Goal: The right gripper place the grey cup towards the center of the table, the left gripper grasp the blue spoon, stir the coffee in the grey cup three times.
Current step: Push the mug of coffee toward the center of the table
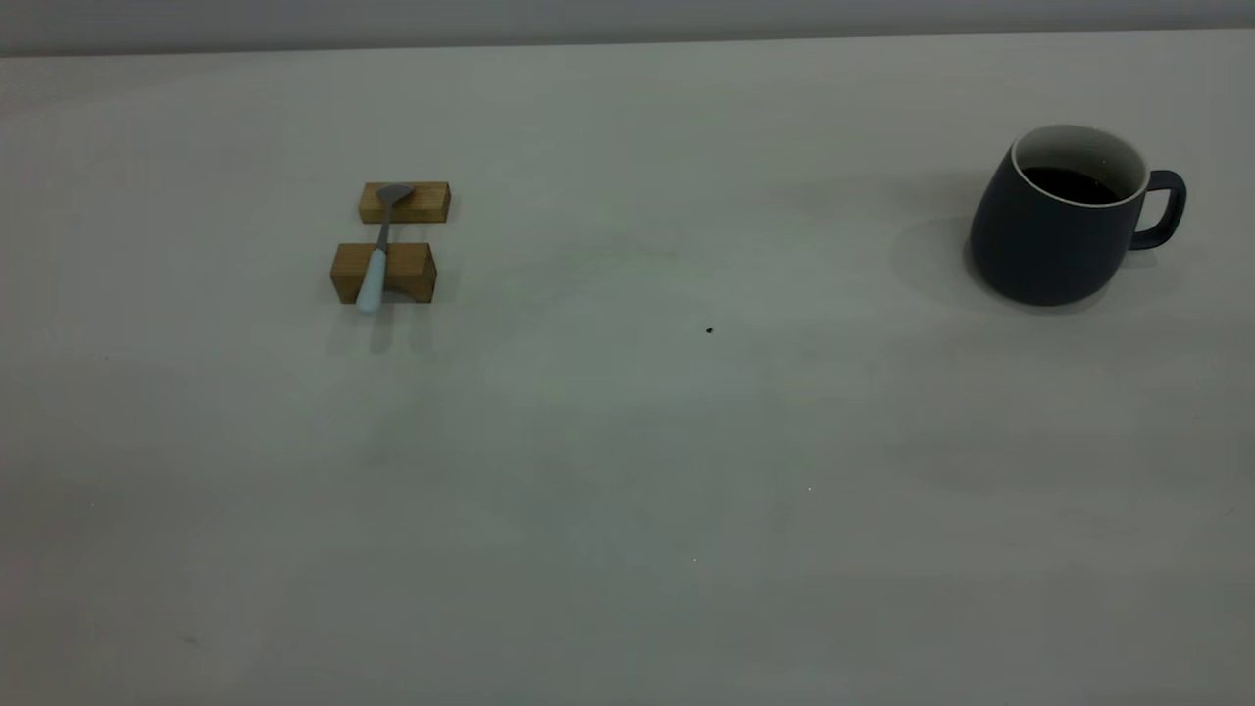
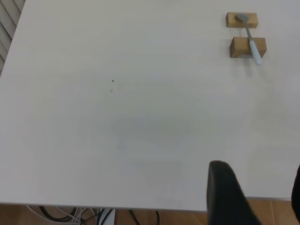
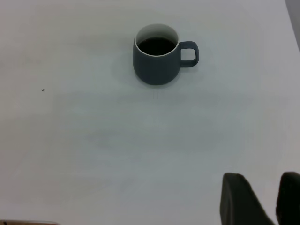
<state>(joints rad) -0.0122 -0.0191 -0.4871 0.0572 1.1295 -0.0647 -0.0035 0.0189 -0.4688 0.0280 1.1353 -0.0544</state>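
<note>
The grey cup [image 1: 1049, 235] stands upright at the table's [image 1: 627, 441] far right, handle pointing right, with dark coffee [image 1: 1074, 184] inside. In the right wrist view the grey cup [image 3: 154, 65] and coffee [image 3: 156, 45] lie well ahead of my right gripper [image 3: 262, 187], which is open and empty. The blue spoon [image 1: 377, 260] rests across two wooden blocks at the left, pale handle toward the front. In the left wrist view the blue spoon [image 2: 253, 44] is far from my left gripper [image 2: 260, 187], which hangs open over the table's near edge. Neither gripper shows in the exterior view.
Two tan wooden blocks [image 1: 404, 203] [image 1: 407, 273] carry the spoon. A tiny dark speck [image 1: 709, 330] marks the middle of the table. Wide bare tabletop lies between spoon and cup. Cables [image 2: 84, 216] hang below the table's edge in the left wrist view.
</note>
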